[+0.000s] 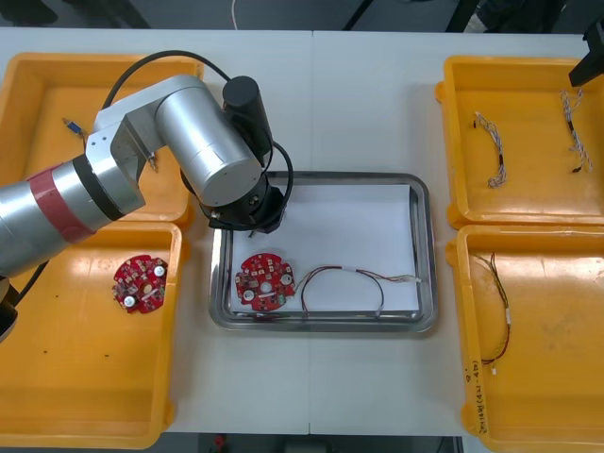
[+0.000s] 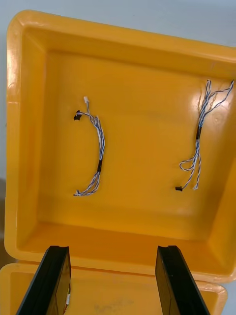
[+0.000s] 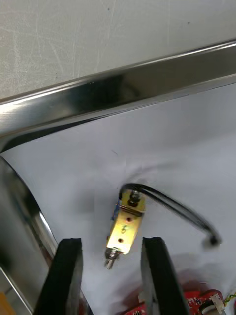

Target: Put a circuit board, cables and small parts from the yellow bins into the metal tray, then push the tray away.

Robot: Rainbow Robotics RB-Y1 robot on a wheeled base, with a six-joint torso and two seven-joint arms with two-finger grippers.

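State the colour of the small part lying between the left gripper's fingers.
Small brassy-gold metal part, black wire attached; left wrist view shows it best.

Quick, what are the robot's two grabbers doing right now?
Left gripper: open; the small metal part with a black wire lies between its fingers in the white-lined metal tray.
Right gripper: open, empty, above a yellow bin.

A light, faintly scratched table (image 1: 359, 104) is spreading around the metal tray, a thin seam running near it; well beyond it, a dark floor (image 1: 293, 9) is showing past the table's far edge.
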